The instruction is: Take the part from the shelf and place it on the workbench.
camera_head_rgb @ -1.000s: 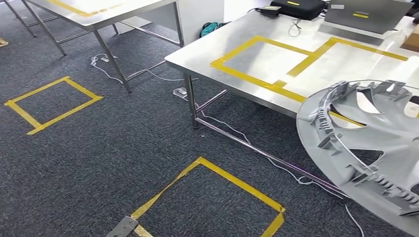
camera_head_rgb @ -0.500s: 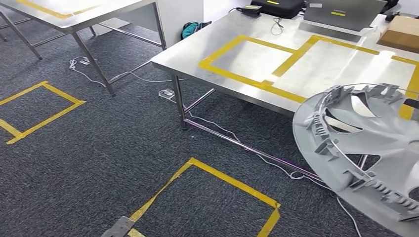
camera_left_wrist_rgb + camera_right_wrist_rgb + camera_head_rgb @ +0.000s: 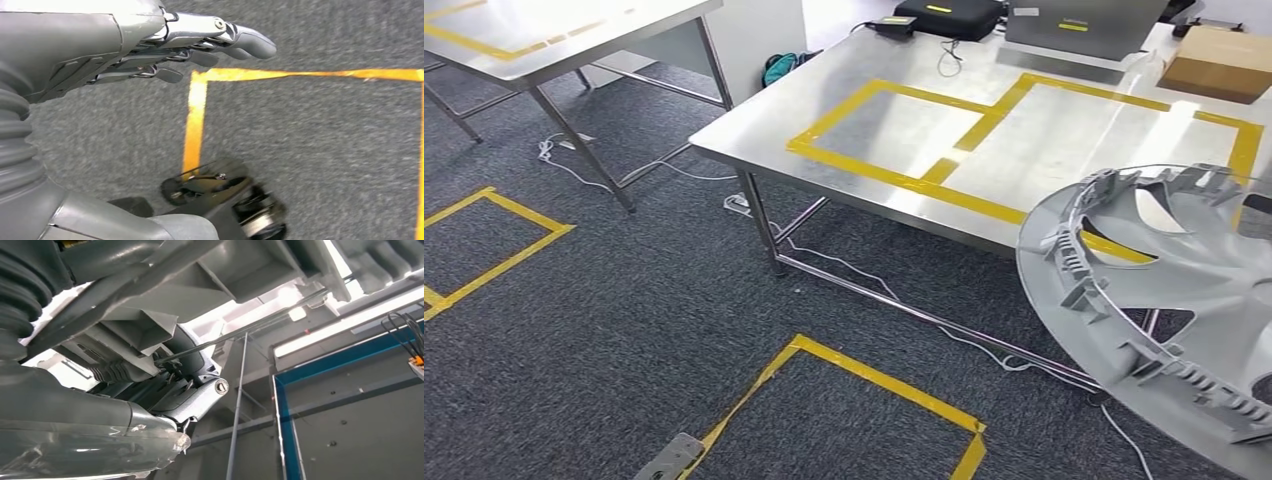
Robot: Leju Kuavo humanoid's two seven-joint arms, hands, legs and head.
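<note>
The part (image 3: 1164,300) is a large grey plastic wheel cover with ribs and clips, tilted at the right edge of the head view, in front of the near edge of the workbench (image 3: 874,190). The workbench is a steel table marked with yellow tape rectangles. In the right wrist view my right hand (image 3: 185,390) grips the part (image 3: 240,275) from beneath, fingers curled around one of its ribs. My left hand (image 3: 165,50) hangs over the carpet with its fingers stretched out and nothing in it.
A second steel table (image 3: 554,40) stands at the far left. Yellow tape squares (image 3: 864,390) mark the dark carpet. Cables (image 3: 984,345) trail under the workbench by its legs. A black case (image 3: 949,15), a grey laptop (image 3: 1084,25) and a cardboard box (image 3: 1224,60) sit at the workbench's far side.
The whole picture has slid left and down as the camera turned toward the workbench. The part keeps its place at the right of the view.
</note>
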